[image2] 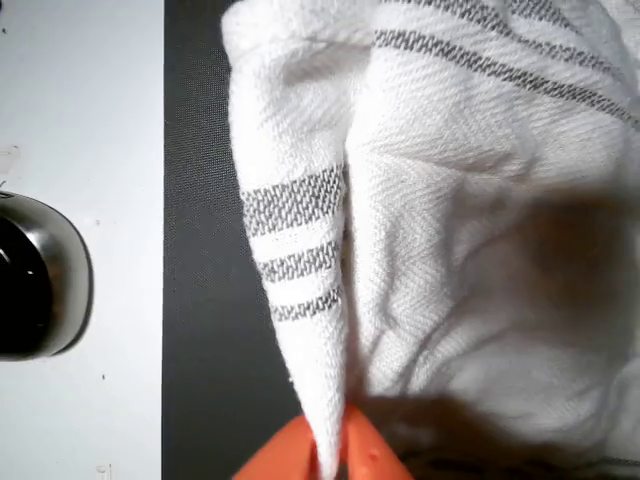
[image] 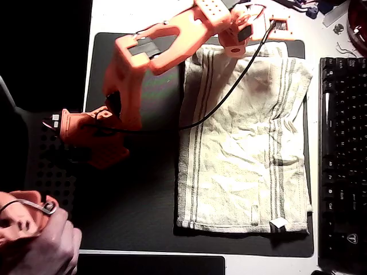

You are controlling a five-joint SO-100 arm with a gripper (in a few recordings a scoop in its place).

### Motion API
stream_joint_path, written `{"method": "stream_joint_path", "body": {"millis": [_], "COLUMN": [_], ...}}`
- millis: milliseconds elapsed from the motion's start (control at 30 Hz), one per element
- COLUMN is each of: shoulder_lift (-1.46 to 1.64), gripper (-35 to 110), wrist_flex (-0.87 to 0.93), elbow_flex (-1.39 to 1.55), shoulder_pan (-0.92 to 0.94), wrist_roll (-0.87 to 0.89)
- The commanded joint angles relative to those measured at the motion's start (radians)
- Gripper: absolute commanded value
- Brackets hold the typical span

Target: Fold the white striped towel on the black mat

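Lying mostly flat on the black mat [image: 143,223], the white striped towel [image: 241,166] sits toward the right side in the overhead view, small hem tag [image: 278,224] at its bottom edge. Wrist view: the orange tool [image2: 325,450] is clamped together on a pinched ridge of cloth at the towel's far edge, stripes bunched up beside it. Likely gripped there so that edge can be pulled across for the first fold. White tabletop [image2: 80,100] beside the mat; black keyboard [image: 344,154] at right in the overhead view, key legends too small to read. Tag writing not legible.
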Motion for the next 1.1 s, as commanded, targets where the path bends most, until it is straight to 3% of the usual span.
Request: {"method": "stream_joint_path", "body": {"millis": [0,467,1067], "shoulder_lift": [0.147,0.46,0.598], "gripper": [0,0,0], "wrist_flex": [0.028,0.169,0.183], "elbow_flex": [0.025,0.043,0.08], "shoulder_pan": [0.009,0.201,0.68], "wrist_roll": [-0.028,-0.158,-0.437]}}
